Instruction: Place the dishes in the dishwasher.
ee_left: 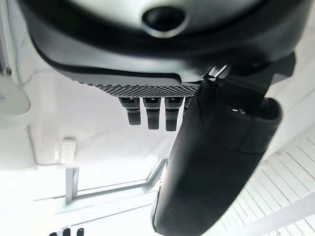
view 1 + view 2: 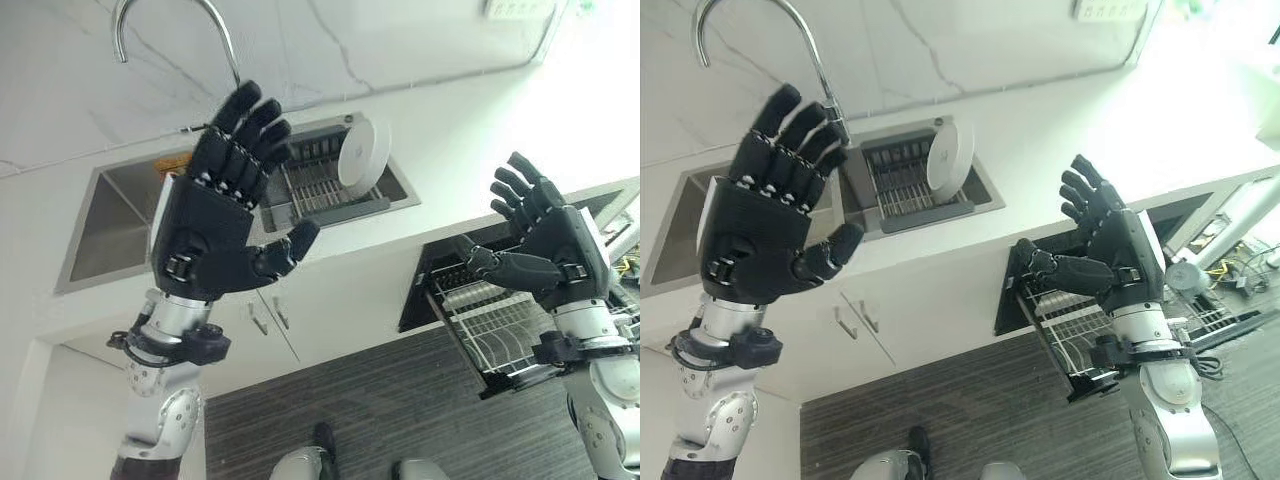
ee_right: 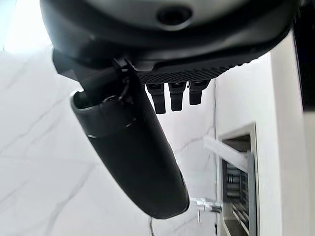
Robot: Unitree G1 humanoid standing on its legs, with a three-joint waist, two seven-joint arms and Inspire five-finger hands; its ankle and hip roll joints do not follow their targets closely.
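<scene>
Here both hands are raised, fingers spread, holding nothing, before any dish is taken.

The left hand (image 2: 215, 225) is held up in front of the sink (image 2: 110, 215), fingers straight and apart, thumb out; the right hand (image 2: 1110, 245) is likewise open above the pulled-out dishwasher rack (image 2: 1065, 325). The one dish visible, a white plate (image 2: 362, 153), stands on edge in the drying rack (image 2: 320, 185) set into the white surface (image 2: 470, 130), well apart from both hands. The task looks unstarted: the next move calls for a reach to the plate's rim, probably with the nearer left hand, then a carry down to the open rack.
</scene>
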